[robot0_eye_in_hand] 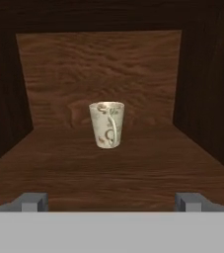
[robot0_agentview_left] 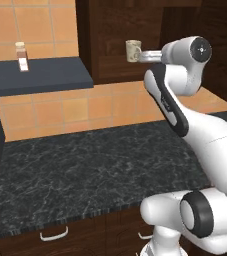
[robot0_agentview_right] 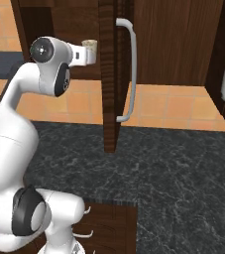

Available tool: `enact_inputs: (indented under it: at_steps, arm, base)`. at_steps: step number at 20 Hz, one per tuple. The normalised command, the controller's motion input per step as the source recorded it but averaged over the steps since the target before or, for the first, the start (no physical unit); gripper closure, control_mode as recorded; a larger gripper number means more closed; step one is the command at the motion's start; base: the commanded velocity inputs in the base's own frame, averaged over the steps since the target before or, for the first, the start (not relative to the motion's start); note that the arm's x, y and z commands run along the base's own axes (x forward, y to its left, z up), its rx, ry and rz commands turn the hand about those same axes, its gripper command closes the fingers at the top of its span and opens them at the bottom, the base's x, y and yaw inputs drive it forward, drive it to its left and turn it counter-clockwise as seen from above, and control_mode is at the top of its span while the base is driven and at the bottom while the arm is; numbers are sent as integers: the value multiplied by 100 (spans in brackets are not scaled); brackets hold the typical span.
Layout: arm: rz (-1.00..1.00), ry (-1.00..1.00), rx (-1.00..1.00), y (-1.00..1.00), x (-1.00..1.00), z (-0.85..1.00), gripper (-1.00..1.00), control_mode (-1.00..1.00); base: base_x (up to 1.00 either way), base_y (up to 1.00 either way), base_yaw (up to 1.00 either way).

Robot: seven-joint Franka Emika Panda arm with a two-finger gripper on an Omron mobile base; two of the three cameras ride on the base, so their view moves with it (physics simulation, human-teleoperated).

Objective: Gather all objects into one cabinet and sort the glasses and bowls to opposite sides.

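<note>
Grey fingers (robot0_eye_in_hand: 111, 201) stood wide apart, empty, aimed straight at the cream-white mug (robot0_eye_in_hand: 107, 124), which stood upright on the shelf (robot0_eye_in_hand: 133, 168) inside the cabinet (robot0_agentview_left: 110, 55), well ahead of the tips. Judged best: push in level, centre on the mug body, avoid clipping its front-facing handle or the open door (robot0_agentview_right: 111, 74).

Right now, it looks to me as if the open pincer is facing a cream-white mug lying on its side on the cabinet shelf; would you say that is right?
Not quite: the cream-white mug stands upright on the cabinet shelf, as the hand view shows. The rest holds: the open pincer faces it without touching.
</note>
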Motion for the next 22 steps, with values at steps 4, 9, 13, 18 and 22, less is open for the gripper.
enact_inputs:
  at_steps: [4, 9, 13, 18, 22]
  arm:
    - [0, 1, 0, 0, 56, 0, -100, -100]
    - [0, 1, 0, 0, 59, 0, -100, -100]
    - [0, 0, 0, 0, 50, 0, -100, -100]
    - [0, 0, 0, 0, 44, 0, -100, -100]
    - [0, 0, 0, 0, 41, 0, -100, -100]
  base:
    - [0, 0, 0]
    - [0, 0, 0]
    - [0, 0, 0]
    - [0, 0, 0]
    - [0, 0, 0]
